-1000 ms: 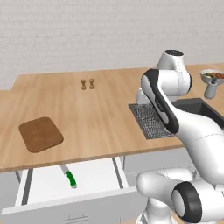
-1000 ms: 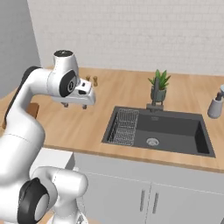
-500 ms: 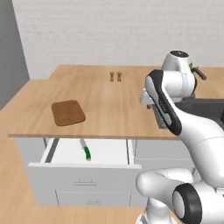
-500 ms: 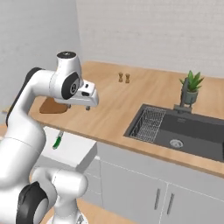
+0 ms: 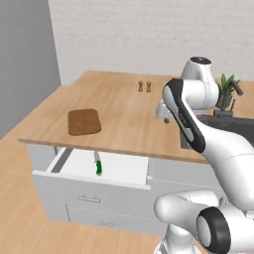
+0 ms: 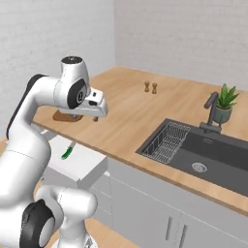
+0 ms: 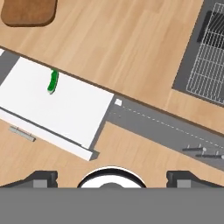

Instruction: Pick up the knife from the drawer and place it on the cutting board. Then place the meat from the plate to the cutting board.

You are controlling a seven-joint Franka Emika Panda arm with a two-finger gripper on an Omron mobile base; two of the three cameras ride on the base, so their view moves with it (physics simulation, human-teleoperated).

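Green-handled knife (image 5: 98, 167) lies in the pulled-out drawer (image 5: 124, 171) so I can reach it; my gripper (image 6: 95, 115) hangs high, jaws apart (nothing held).

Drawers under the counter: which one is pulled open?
The top drawer with the green-handled knife inside; the drawer below stays shut, showing only its grey handle.

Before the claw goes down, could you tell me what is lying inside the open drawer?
Inside the drawer lies the knife, green handle toward the front; the rest of the white floor looks bare. The counter edge hides the drawer's rear.
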